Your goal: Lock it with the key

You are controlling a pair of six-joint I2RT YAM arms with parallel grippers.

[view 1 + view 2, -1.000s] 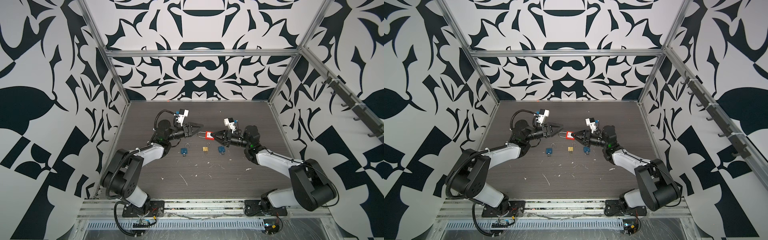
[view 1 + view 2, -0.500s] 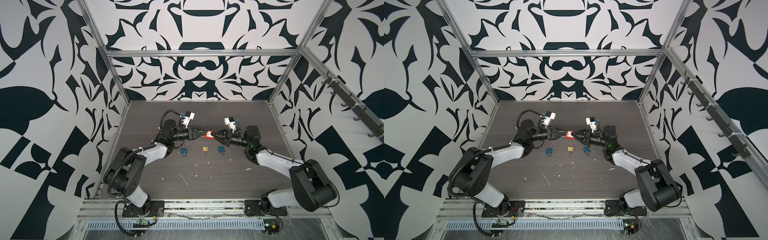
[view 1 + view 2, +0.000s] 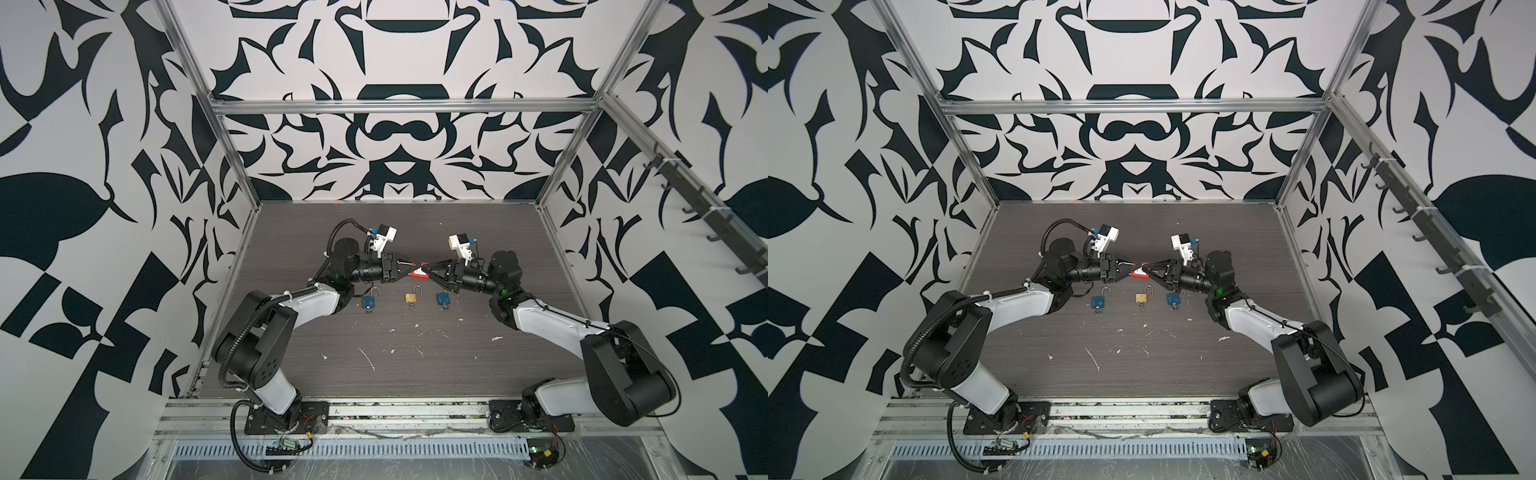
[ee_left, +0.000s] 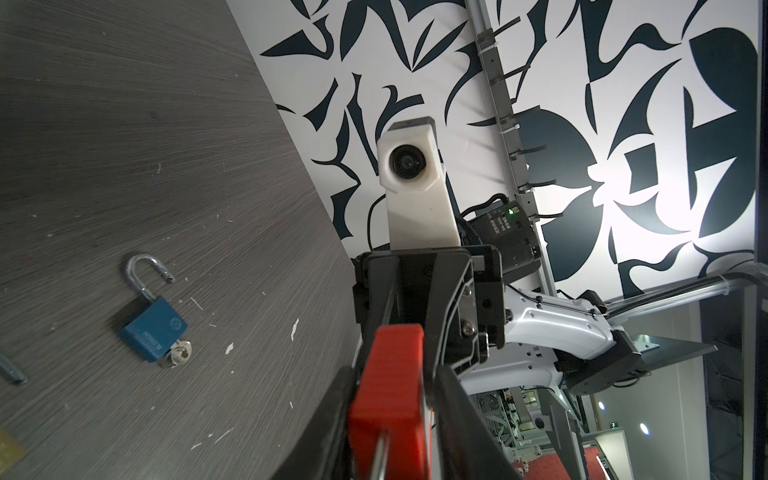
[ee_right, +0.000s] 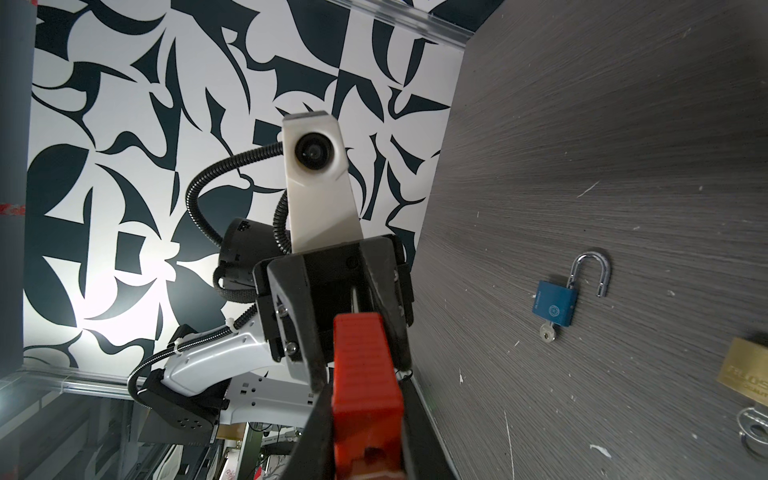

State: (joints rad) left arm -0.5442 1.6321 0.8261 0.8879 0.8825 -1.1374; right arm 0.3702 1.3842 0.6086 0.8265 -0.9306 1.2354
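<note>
Left claw [image 3: 414, 265] is mid-air over table [image 3: 415, 374] centre, fingers [image 4: 328, 415] flanking one end of the red lock [image 3: 419, 272]; can't tell if it's clamped or just alongside. Red lock hangs between both claws, off the table, mostly hidden by fingers in both top views. Right claw [image 3: 428, 269] is clamped on its other end. Row on the table nearer the arm bases, clear of the claws: left blue lock [image 3: 370, 302], brass lock [image 3: 411, 298], right blue lock [image 3: 443, 298], all open. White flecks [image 3: 368, 359] further front.
</note>
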